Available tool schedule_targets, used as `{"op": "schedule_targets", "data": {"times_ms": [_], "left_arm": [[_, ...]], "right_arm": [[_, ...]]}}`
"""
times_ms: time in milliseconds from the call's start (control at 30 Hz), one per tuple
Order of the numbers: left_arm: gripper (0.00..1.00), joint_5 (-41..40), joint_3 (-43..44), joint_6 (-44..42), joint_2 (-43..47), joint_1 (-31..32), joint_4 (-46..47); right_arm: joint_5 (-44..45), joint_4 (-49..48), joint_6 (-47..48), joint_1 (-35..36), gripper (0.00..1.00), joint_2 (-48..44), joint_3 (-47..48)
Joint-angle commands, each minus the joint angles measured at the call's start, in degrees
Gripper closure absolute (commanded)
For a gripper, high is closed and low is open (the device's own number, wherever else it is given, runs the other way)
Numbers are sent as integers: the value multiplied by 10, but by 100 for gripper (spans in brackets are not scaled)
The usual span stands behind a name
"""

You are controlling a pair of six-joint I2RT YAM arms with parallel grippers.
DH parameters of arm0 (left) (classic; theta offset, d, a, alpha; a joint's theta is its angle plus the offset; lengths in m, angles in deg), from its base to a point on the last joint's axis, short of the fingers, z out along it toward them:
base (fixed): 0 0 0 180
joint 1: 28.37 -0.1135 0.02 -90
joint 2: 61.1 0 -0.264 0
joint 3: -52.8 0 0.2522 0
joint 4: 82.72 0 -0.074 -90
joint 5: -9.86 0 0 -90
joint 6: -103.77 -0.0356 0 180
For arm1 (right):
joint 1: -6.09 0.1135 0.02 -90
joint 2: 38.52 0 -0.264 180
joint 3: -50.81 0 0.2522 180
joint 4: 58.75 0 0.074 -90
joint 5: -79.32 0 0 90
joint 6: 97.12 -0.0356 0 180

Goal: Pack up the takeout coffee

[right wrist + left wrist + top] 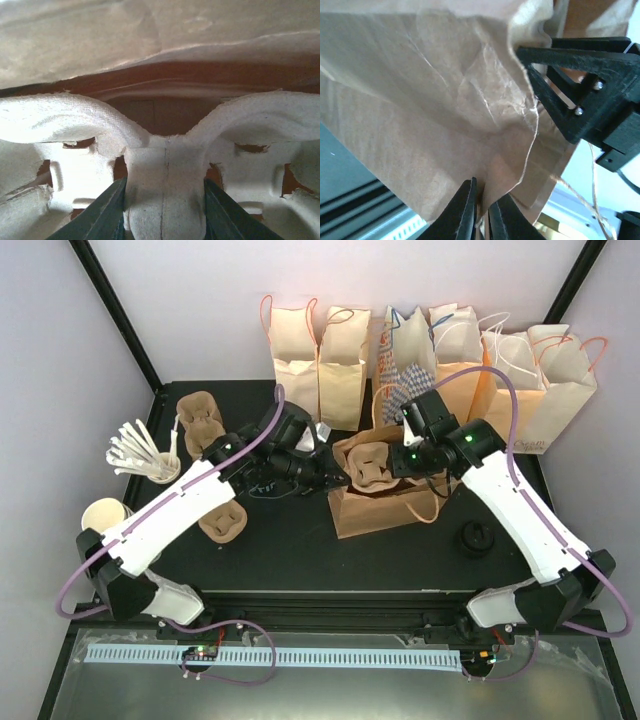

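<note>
A brown paper bag stands open at the table's middle. My left gripper is shut on its left rim; in the left wrist view the fingertips pinch the bag's paper edge. My right gripper reaches into the bag's mouth from the right. It is shut on the middle pillar of a pulp cup carrier, which sits inside the bag. The carrier's wells look empty from above. The takeout coffee does not show in any view.
Several paper bags line the back edge. Two more pulp carriers lie at the left, beside a cup of white straws and a white cup stack. A black lid stack sits right of the bag.
</note>
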Motion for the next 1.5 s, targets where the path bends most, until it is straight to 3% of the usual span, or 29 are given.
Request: {"op": "schedule_targets", "data": {"times_ms": [0, 67, 167, 233, 433, 600, 800, 1133, 1200, 1467], "left_arm": [[88, 52, -37, 137, 52, 18, 107], [75, 48, -41, 136, 62, 19, 104], [44, 10, -21, 84, 67, 17, 42], [33, -17, 7, 39, 63, 12, -2], [28, -104, 175, -145, 4, -12, -135], [28, -97, 284, -342, -67, -29, -155], [31, -64, 288, -456, -137, -25, -146], [33, -64, 300, -508, -176, -23, -133], [40, -61, 311, -513, -189, -23, -139], [89, -66, 345, -514, -203, -23, -152]], "right_arm": [[1, -51, 24, 12, 60, -41, -36], [-21, -61, 44, 16, 60, -52, -61], [-14, -63, 58, 28, 60, -69, -94], [-7, -64, 63, 30, 60, -75, -107], [19, -60, 96, 33, 60, -62, -86], [18, -69, 109, 36, 60, -58, -81], [40, -74, 113, 45, 60, -62, -90], [49, -74, 129, 59, 62, -54, -99], [49, -72, 132, 60, 62, -52, -100], [55, -42, 130, 67, 62, -48, -106]]}}
